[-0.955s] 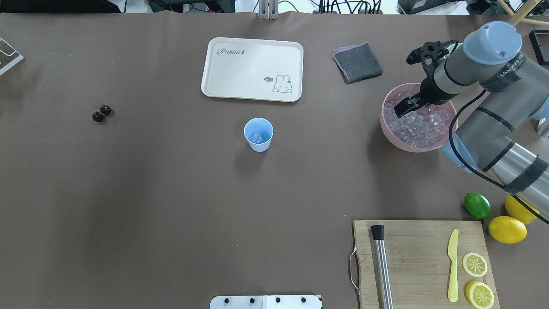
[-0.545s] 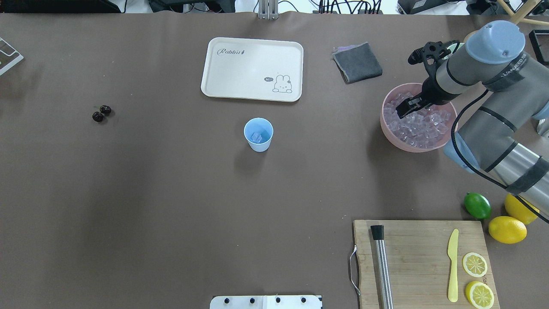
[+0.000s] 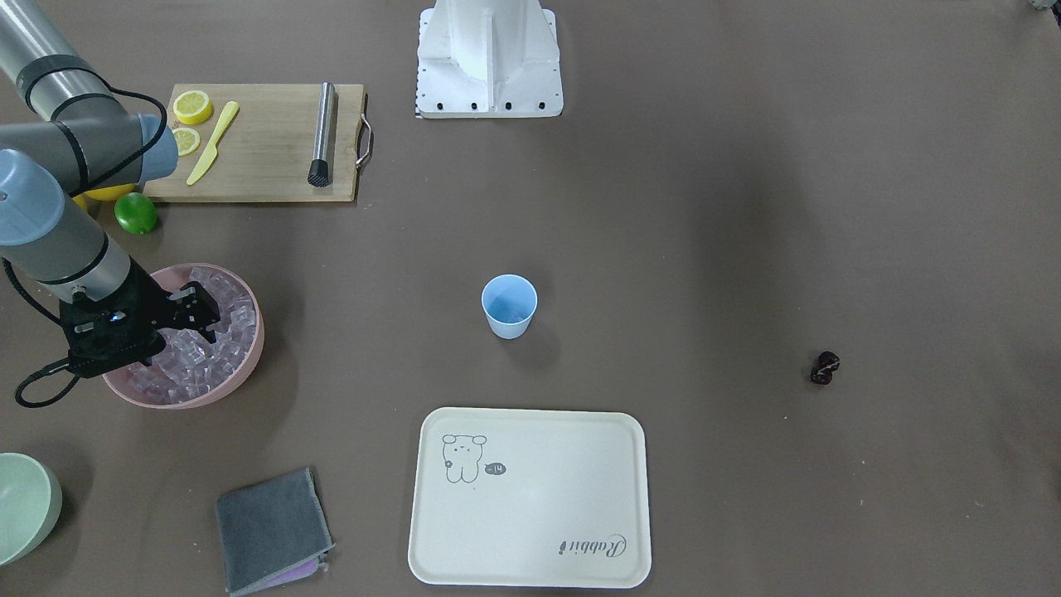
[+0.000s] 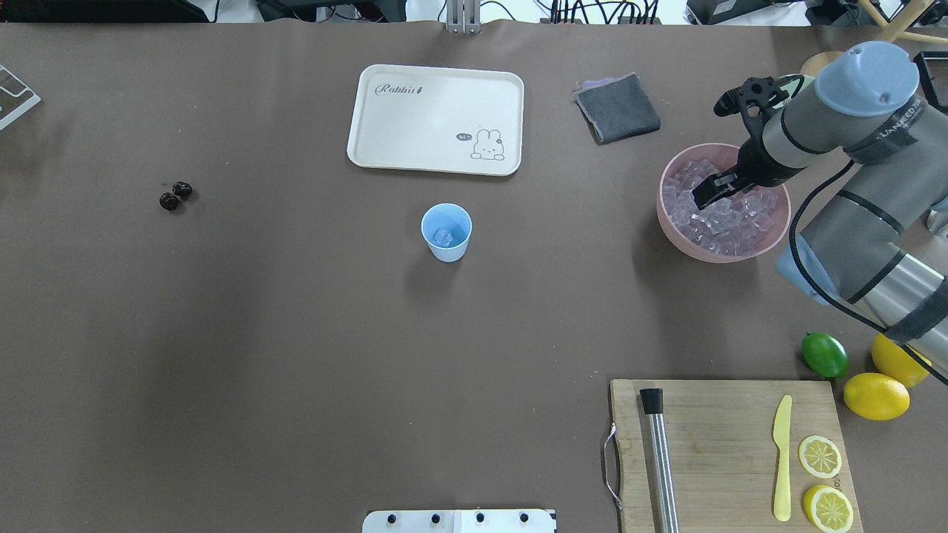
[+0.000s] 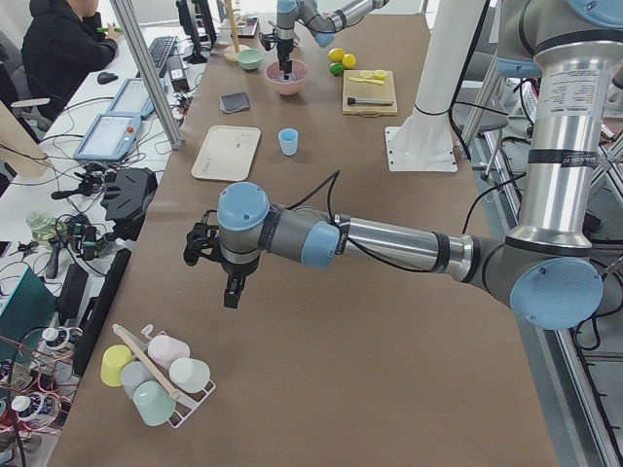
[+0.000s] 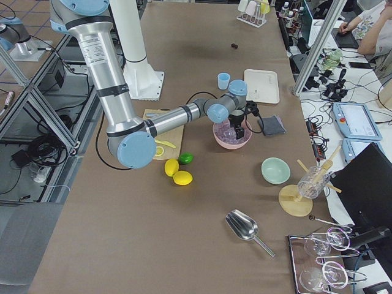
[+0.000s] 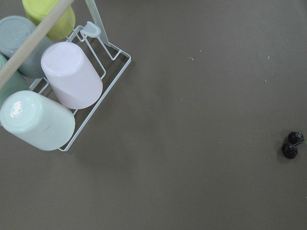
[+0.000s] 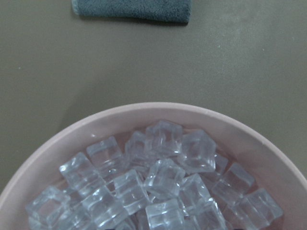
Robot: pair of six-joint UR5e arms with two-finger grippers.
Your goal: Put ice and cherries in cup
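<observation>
The light blue cup point(image 4: 446, 238) stands mid-table with one ice cube point(image 4: 443, 236) inside; it also shows in the front view point(image 3: 509, 311). The pink bowl point(image 4: 670, 222) at the right holds several ice cubes point(image 4: 729, 218), seen close in the right wrist view point(image 8: 163, 182). My right gripper point(image 4: 707, 194) is just above these cubes, jaws apart, holding nothing I can see. The cherries point(image 4: 175, 195) lie far left on the table, also in the left wrist view point(image 7: 292, 145). My left gripper point(image 5: 232, 287) hovers over the table's left end; I cannot tell whether it is open.
A cream tray point(image 4: 435, 118) lies behind the cup and a grey cloth point(image 4: 617, 107) beside the bowl. A cutting board point(image 4: 726, 451) with muddler, knife and lemon slices, a lime point(image 4: 824, 354) and lemons are at front right. A cup rack point(image 7: 57, 86) sits under the left wrist.
My right gripper has shifted a little to the right, toward the middle of the pink bowl. The cup, cherries and left arm have not moved.
</observation>
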